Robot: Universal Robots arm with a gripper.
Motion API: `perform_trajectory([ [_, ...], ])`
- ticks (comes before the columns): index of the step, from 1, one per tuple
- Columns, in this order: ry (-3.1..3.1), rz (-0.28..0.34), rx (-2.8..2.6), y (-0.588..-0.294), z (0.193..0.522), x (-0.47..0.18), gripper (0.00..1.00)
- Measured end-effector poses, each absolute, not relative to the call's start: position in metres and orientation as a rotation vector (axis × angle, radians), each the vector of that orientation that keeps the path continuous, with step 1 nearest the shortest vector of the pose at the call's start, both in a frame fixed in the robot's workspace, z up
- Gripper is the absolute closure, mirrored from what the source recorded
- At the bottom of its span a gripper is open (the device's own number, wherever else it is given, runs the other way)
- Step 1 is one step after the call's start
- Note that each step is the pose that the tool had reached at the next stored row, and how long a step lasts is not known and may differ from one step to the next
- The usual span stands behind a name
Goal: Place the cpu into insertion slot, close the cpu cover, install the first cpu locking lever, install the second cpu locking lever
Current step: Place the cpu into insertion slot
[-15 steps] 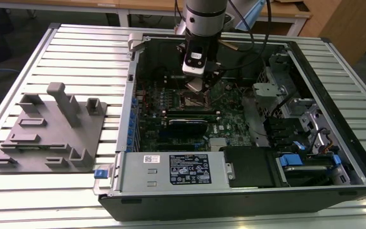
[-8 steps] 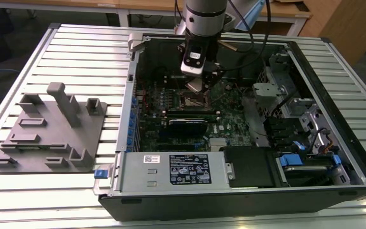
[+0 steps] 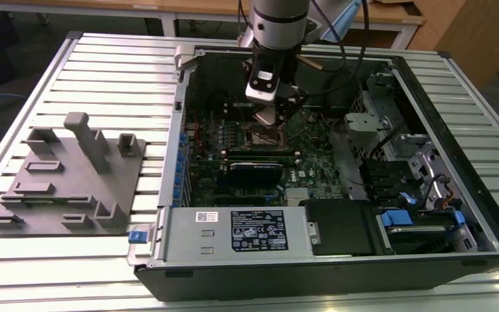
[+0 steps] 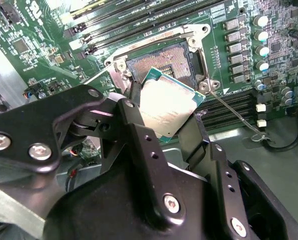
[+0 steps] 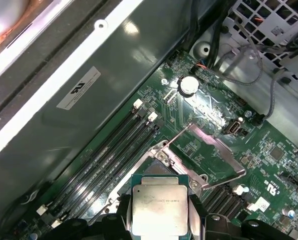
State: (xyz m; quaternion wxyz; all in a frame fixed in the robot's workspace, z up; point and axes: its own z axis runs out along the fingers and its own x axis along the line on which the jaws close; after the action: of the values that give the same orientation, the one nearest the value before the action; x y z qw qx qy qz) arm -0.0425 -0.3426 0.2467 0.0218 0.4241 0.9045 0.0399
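My gripper [image 3: 269, 121] reaches down into the open computer case and is shut on the cpu [image 4: 168, 106], a flat square chip with a silver-grey top. Black fingers [image 4: 134, 107] press its two opposite edges. The cpu [image 5: 160, 207] hangs tilted just above the insertion slot [image 4: 164, 56], whose dark recessed centre lies uncovered on the green board. The cpu cover [image 5: 211, 145] is swung up and open, away from the insertion slot [image 3: 262, 138]. A thin wire locking lever [image 4: 235, 114] sticks out loose from one corner of the socket frame.
Long black memory slots [image 5: 101, 157] run beside the socket. Capacitors [image 4: 261, 35] line its other side. The case wall [image 5: 103, 85] and drive cage [image 3: 405, 156] close in around the board. A grey fixture block [image 3: 67, 175] sits on the table at the exterior view's left.
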Motion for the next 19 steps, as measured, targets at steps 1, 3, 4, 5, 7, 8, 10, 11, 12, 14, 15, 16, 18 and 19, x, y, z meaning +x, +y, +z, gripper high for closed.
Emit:
perform_trajectory([
  [1,2.797,0.123,1.326,-0.3426,0.2467,-0.0425,0.46],
  [3,2.796,0.123,1.329,-0.3426,0.2467,-0.0425,0.46],
  [4,2.795,0.123,1.329,-0.3426,0.2467,-0.0425,0.46],
  [5,2.795,0.123,1.329,-0.3426,0.2467,-0.0425,0.46],
  [7,2.795,0.123,1.329,-0.3426,0.2467,-0.0425,0.46],
  [8,2.795,0.123,1.329,-0.3426,0.2467,-0.0425,0.46],
  [10,2.794,0.123,1.331,-0.3426,0.2467,-0.0425,0.46],
  [11,2.791,0.123,1.338,-0.3426,0.2467,-0.0425,0.46],
  [12,2.786,0.123,1.348,-0.3426,0.2467,-0.0425,0.46],
  [14,2.776,0.122,1.368,-0.3426,0.2467,-0.0425,0.46],
  [15,2.775,0.122,1.368,-0.3426,0.2467,-0.0425,0.46],
  [16,2.775,0.122,1.369,-0.3426,0.2467,-0.0425,0.46],
  [18,2.774,0.122,1.369,-0.3427,0.2467,-0.0425,0.46],
  [19,2.774,0.122,1.370,-0.3426,0.2467,-0.0425,0.46],
])
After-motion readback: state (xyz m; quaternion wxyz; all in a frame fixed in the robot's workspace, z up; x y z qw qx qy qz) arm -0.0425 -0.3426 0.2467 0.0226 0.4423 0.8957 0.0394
